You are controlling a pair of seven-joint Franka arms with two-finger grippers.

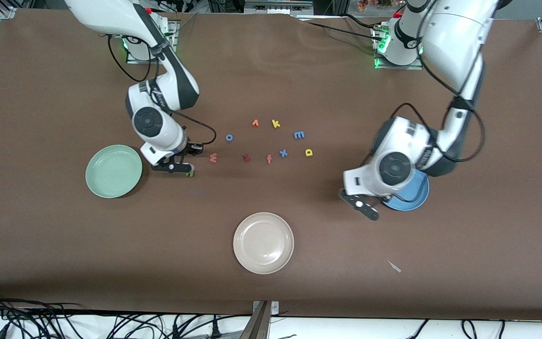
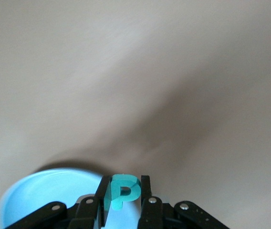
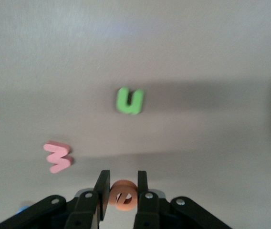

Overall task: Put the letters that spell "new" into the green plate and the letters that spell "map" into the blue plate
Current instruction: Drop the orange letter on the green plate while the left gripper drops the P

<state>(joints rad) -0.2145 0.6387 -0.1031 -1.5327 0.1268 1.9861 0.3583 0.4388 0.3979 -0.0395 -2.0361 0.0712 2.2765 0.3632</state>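
We see the left gripper [image 2: 124, 206] pinching the teal "p" [image 2: 122, 191] beside the blue plate [image 2: 49, 193], while the right gripper [image 3: 122, 202] pinches the orange "e" [image 3: 124, 195] above the desk [image 1: 393, 292].

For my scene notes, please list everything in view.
green plate: 1, mint, toward right arm's end
blue plate: 1, blue, toward left arm's end
beige plate: 1, beige, nearest front camera
n, w: 1 each, green, salmon, beside right gripper
m, a, z, f, x, k, o: 1 each, blue, yellow, red, orange, blue, yellow, blue, mid-table
unclear letter: 1, orange, beside k
scrap: 1, pale, nearer camera than blue plate
right gripper: 1, black, by n, shut on orange e
left gripper: 1, black, beside blue plate, shut on teal p
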